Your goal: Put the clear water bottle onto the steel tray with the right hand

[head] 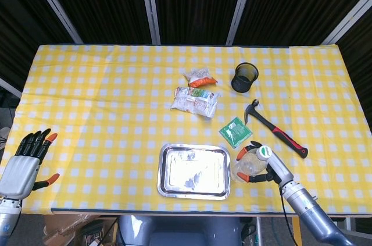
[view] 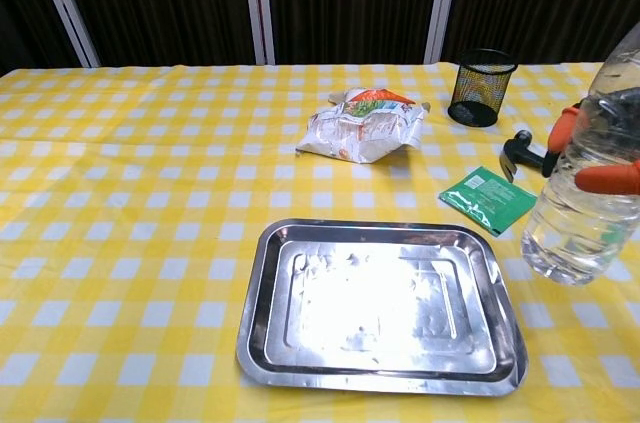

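Gripping the clear water bottle upright, fingers wrapped round it, the right hand holds it just right of the steel tray, not yet set down.

yellow checked tablecloth, dark slatted wall

The head view is looking steeply down from high over the near edge, taking in the whole tabletop. The chest view is sitting low and close, facing the far edge. Both are sharing the steel tray and mesh cup.
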Available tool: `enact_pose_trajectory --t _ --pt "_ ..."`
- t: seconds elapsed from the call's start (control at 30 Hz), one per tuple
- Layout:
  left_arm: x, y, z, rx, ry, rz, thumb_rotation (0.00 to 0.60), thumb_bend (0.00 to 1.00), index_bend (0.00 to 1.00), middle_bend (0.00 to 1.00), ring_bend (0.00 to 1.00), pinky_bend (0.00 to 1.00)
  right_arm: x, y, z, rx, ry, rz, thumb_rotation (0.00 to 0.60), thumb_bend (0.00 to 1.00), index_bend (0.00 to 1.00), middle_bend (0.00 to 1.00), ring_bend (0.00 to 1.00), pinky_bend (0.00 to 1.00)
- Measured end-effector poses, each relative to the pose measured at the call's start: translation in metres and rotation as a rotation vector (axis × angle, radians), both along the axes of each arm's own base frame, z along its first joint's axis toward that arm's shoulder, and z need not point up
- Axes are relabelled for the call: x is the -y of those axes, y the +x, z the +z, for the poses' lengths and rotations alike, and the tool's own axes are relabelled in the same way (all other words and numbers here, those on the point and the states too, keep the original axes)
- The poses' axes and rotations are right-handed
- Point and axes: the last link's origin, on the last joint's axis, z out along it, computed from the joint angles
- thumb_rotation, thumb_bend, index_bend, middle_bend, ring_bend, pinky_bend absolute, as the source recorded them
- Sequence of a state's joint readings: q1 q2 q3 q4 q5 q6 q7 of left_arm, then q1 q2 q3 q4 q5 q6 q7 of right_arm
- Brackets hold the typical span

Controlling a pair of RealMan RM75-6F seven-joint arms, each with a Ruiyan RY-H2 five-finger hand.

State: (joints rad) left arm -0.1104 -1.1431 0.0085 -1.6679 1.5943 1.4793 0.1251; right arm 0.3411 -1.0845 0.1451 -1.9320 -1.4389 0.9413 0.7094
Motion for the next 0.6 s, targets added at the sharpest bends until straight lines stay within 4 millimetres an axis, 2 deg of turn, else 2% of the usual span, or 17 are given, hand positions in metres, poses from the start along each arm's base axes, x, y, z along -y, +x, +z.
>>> enact_pose_trajectory --t 0.2,0.43,0.53,0.6 --pt "-0.001 -0.001 -0.002 -0.008 -0.008 0.004 0.600 0.19 0.03 0.00 0.00 0.00 0.002 -0.034 0.027 -0.031 -0.067 -0.060 0.600 0.59 0.71 0.60 0.30 0.00" --pt "0.000 0.001 -0.006 -0.014 -0.013 0.005 0.600 0.19 0.03 0.00 0.00 0.00 -0.007 -0.096 0.075 -0.097 -0.150 -0.156 0.600 0.59 0.71 0.60 0.30 0.00" --pt "0.001 0.003 -0.008 -0.017 -0.018 0.000 0.600 0.19 0.03 0.00 0.00 0.00 -0.011 -0.108 0.087 -0.105 -0.163 -0.171 0.600 0.59 0.71 0.60 0.30 0.00" --pt "0.001 0.004 -0.010 -0.018 -0.021 -0.003 0.600 0.19 0.03 0.00 0.00 0.00 -0.012 -0.108 0.088 -0.101 -0.160 -0.158 0.600 0.59 0.71 0.60 0.30 0.00"
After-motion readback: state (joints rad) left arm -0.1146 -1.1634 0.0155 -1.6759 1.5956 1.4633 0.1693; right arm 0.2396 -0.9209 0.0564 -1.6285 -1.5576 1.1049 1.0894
